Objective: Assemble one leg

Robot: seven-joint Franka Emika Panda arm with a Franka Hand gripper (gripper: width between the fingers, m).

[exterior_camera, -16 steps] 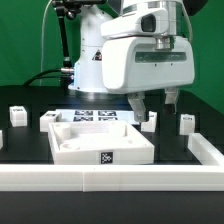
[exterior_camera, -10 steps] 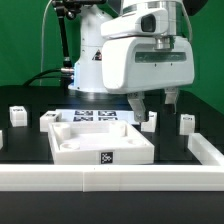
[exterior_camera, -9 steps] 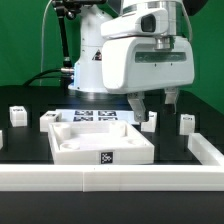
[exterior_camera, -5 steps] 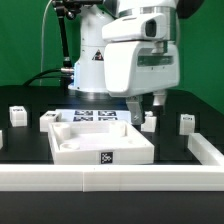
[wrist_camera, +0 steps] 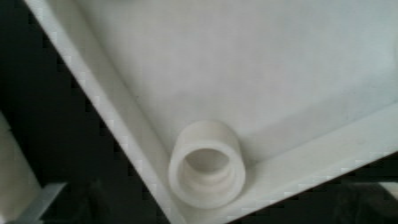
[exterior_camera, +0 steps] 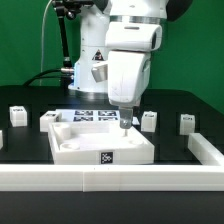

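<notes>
Five small white legs with black-and-white tags stand on the black table: one (exterior_camera: 18, 115) cut off at the exterior view's left edge, one at the left, one at the tray's back left corner, one (exterior_camera: 149, 119) just right of the arm, one (exterior_camera: 186, 122) further right. The large white tray (exterior_camera: 70, 150) lies in the middle. My gripper (exterior_camera: 124, 122) hangs over the tray's back right corner, seen edge-on, and holds nothing. The wrist view shows the tray's floor (wrist_camera: 249, 70) and a round socket (wrist_camera: 205, 165) in its corner, directly under the gripper. No finger shows across the middle of that view.
The marker board (exterior_camera: 90, 116) lies behind the tray at the arm's base. A white rail (exterior_camera: 110, 178) runs along the table's front and up the exterior view's right side (exterior_camera: 207, 150).
The wrist has turned and the gripper has moved to the exterior view's left, from over the leg just right of the arm to over the tray's back right corner. The legs have not moved.
</notes>
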